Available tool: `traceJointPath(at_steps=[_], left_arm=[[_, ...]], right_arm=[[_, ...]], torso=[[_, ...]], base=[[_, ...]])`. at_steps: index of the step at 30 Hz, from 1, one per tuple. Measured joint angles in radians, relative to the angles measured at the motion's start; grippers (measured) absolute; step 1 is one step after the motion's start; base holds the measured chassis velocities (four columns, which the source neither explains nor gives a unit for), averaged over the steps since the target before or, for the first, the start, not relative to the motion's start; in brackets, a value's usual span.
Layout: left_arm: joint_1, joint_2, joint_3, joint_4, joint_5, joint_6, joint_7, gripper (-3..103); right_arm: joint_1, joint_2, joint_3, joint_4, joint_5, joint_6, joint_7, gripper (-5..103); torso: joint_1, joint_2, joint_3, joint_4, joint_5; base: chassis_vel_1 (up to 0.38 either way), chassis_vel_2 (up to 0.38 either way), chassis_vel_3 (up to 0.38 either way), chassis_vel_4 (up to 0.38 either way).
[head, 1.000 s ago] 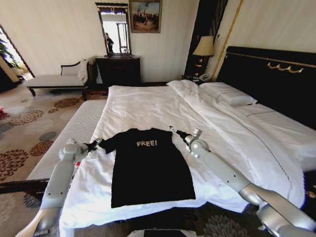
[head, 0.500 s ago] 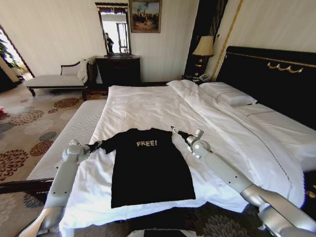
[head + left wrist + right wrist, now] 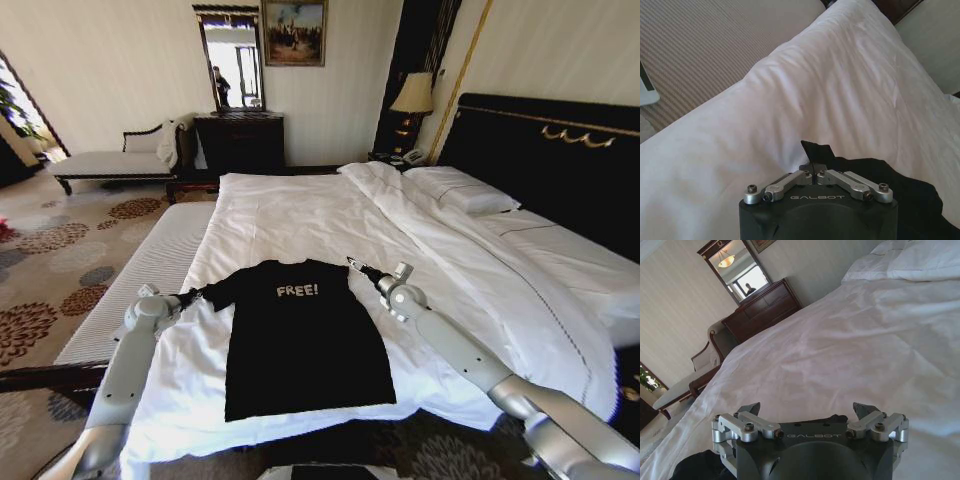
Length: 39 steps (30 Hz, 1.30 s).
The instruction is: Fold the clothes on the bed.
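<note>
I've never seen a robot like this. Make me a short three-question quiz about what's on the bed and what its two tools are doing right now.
1. True or false: the left tool is shut on a sleeve of the black T-shirt.
2. The right tool is: A) open, at the shirt's other sleeve; B) shut on a pillow; C) parked over the carpet.
3. Fill in: the white lettering on the shirt's chest reads ____.

Key: 1 true; 2 A; 3 FREE! The shirt lies flat, chest up, near the foot of the bed.
</note>
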Motion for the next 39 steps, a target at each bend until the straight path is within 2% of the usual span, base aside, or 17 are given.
traceJointPath(at_steps=[4, 11, 24, 39], left_arm=[[-0.01, 0.014, 0.025, -0.076, -0.016, -0.02, 0.019, 0], [-0.069, 0.01, 0.118, -0.106, -0.022, -0.048, 0.028, 0], [-0.188, -0.081, 0.288, -0.037, 0.04, -0.058, 0.032, 0], [-0.283, -0.197, 0.397, 0.083, 0.102, -0.071, 0.041, 0]], right_arm=[[-0.005, -0.001, 0.005, 0.0, -0.006, 0.001, 0.0, 100], [-0.007, -0.001, 0.006, -0.001, -0.008, 0.001, 0.003, 100], [-0.022, -0.002, 0.03, -0.006, -0.012, 0.003, 0.008, 100], [-0.052, -0.015, 0.074, 0.012, -0.016, 0.004, 0.013, 100]], torso=[[0.0, 0.0, 0.0, 0.0001, 0.0001], [0.0, 0.0, 0.0, -0.0002, 0.0003], [0.0, 0.0, 0.0, 0.0, 0.0003], [0.0, 0.0, 0.0, -0.0003, 0.0003]], base=[[0.0, 0.0, 0.0, 0.0], [0.0, 0.0, 0.0, 0.0], [0.0, 0.0, 0.0, 0.0], [0.0, 0.0, 0.0, 0.0]])
